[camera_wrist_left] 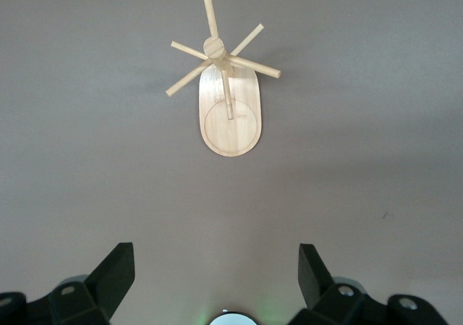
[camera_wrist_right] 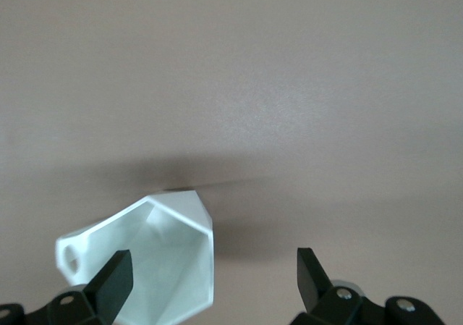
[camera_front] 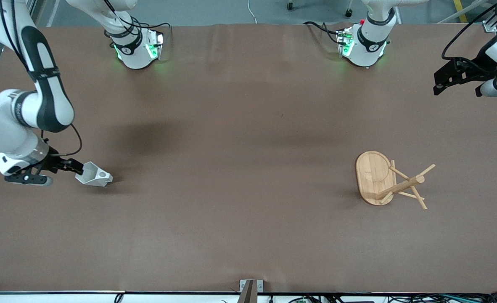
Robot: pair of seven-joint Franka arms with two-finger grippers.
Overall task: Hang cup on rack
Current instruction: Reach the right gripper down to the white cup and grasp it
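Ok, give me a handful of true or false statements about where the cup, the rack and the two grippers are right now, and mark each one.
1. The cup lies on its side at the right arm's end of the table. True.
2. The rack stands upright with the cup on a peg. False: in the front view it lies tipped over, with nothing on it.
3. The right gripper is right at the cup with its fingers spread. True.
4. The left gripper is shut on the rack. False: it is open and waits up in the air, well apart from the rack.
5. The cup and the rack touch. False: they lie toward opposite ends of the table.
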